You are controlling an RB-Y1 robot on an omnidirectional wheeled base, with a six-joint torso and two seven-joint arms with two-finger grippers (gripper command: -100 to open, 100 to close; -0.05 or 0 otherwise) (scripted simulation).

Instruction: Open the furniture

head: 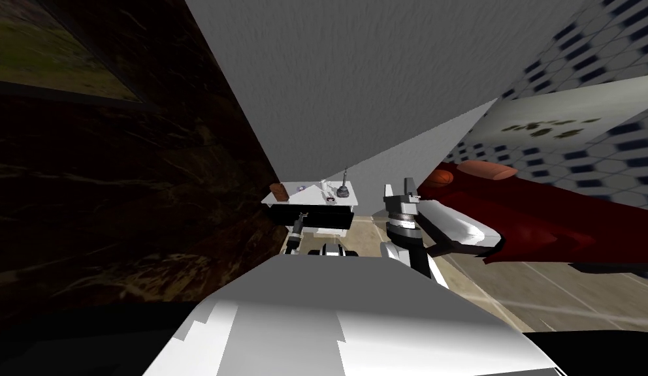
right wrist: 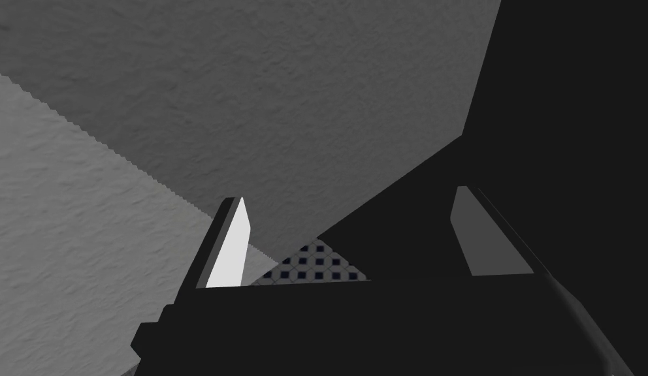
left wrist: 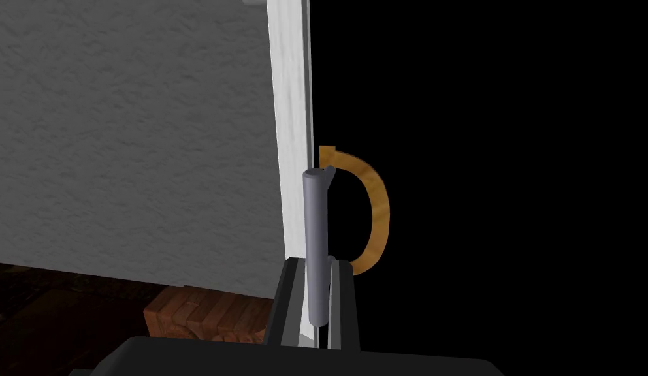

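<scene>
Left hand pinches narrow on the slim grey round-bar handle of the small white bedside cabinet against the grey wall — rigid, smooth, likely slippery; grip mid-bar, front probably light. Right hand gapes wide.

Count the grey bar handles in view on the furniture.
1. The grey bar handle stands along the white panel edge, clamped in the left gripper. More may be hidden; the curved orange piece beside it is no bar.
</scene>
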